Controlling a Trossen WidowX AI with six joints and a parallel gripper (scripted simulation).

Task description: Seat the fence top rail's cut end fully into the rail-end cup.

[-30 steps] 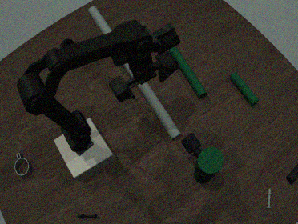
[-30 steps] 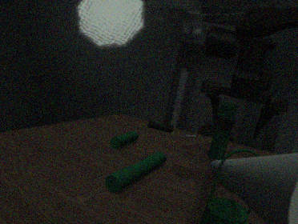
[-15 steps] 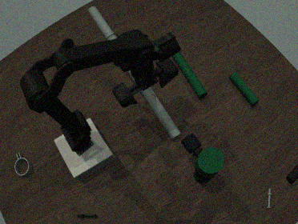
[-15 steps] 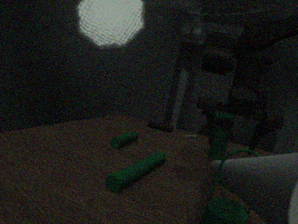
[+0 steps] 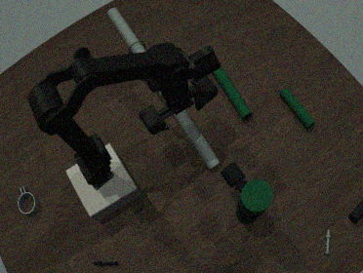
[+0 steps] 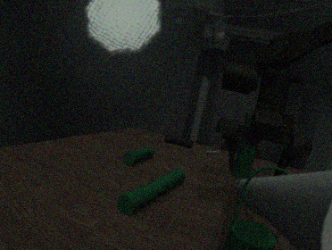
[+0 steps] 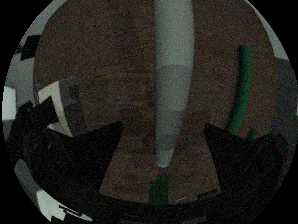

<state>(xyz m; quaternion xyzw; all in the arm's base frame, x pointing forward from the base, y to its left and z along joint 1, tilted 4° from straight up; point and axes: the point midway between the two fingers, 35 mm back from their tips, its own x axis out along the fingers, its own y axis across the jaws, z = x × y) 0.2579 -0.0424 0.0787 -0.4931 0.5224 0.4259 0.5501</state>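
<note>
The grey top rail [image 5: 197, 141] [image 7: 169, 63] [image 6: 290, 201] lies diagonally across the brown ground. Its cut end [image 5: 212, 163] stops a short gap away from the dark rail-end cup [image 5: 233, 175], which hangs on the big post with the green cap [image 5: 257, 195]. My gripper [image 5: 180, 107] [image 7: 164, 127] is open, with one finger on each side of the rail's middle and not closed on it. In the exterior view a thin green loop [image 6: 261, 170] arcs around the near end of the rail. The brace band is hidden under the cap.
Two loose green tubes [image 5: 233, 93] [image 5: 297, 108] [image 6: 152, 189] [image 6: 138, 155] lie beyond the rail. The arm's white base block [image 5: 100, 190] stands at the lower left. A small ring [image 5: 26, 202], a white pin [image 5: 328, 241] and dark small parts [image 5: 356, 212] [image 5: 104, 263] lie near the edges.
</note>
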